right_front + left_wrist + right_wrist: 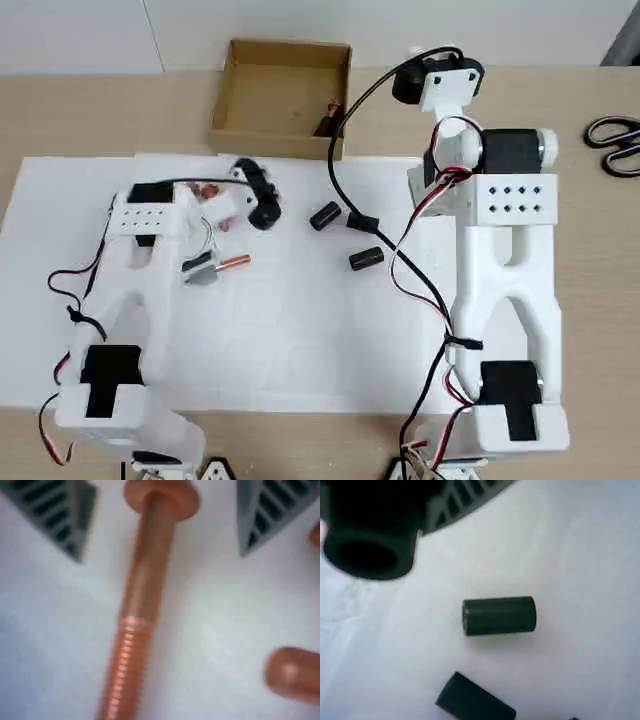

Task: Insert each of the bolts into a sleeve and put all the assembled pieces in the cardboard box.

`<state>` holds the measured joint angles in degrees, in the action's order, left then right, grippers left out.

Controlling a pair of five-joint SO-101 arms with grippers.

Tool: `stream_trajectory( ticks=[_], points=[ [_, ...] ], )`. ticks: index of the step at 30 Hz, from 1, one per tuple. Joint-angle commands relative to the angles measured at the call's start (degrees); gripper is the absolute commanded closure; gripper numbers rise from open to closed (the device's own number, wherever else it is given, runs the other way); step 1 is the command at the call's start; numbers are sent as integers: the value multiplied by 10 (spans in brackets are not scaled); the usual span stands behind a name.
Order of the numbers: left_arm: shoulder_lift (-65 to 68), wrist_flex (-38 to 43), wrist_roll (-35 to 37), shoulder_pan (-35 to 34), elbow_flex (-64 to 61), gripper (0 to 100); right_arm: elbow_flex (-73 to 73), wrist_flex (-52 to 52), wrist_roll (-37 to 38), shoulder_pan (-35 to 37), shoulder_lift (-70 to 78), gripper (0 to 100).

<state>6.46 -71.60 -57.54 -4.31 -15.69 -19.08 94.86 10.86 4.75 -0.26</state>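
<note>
My left gripper (160,522) is open over the white sheet, and a copper bolt (145,605) lies flat between its grey fingers (55,515), untouched by them. In the high view that bolt (236,262) lies beside the left gripper (203,270). More copper bolts (207,190) lie near the left arm. My right gripper (390,527) is shut on a black sleeve (367,545) held above the sheet. Loose black sleeves (499,615) (367,258) lie mid-table. The cardboard box (232,95) stands at the back with a dark piece (328,120) inside.
Another bolt's end (292,672) lies close to the left gripper. Scissors (615,140) rest on the bare table at the far right. A black cable (345,190) loops across the sheet past the sleeves. White sheet (300,330) lies open in front of both arms.
</note>
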Motion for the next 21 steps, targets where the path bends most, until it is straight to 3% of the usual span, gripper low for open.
stream_trajectory(
  ticks=[1,5,15,21],
  points=[
    [-10,-7,29,-4,40,775,-28,3,5,-3,-37,994],
    [-10,-52,128,-4,95,775,-28,2,5,-3,-37,992],
    [-10,-267,358,-5,303,776,-28,0,5,-7,-37,991],
    [-30,-288,509,-5,330,776,-28,3,5,-7,-37,991]
  ],
)
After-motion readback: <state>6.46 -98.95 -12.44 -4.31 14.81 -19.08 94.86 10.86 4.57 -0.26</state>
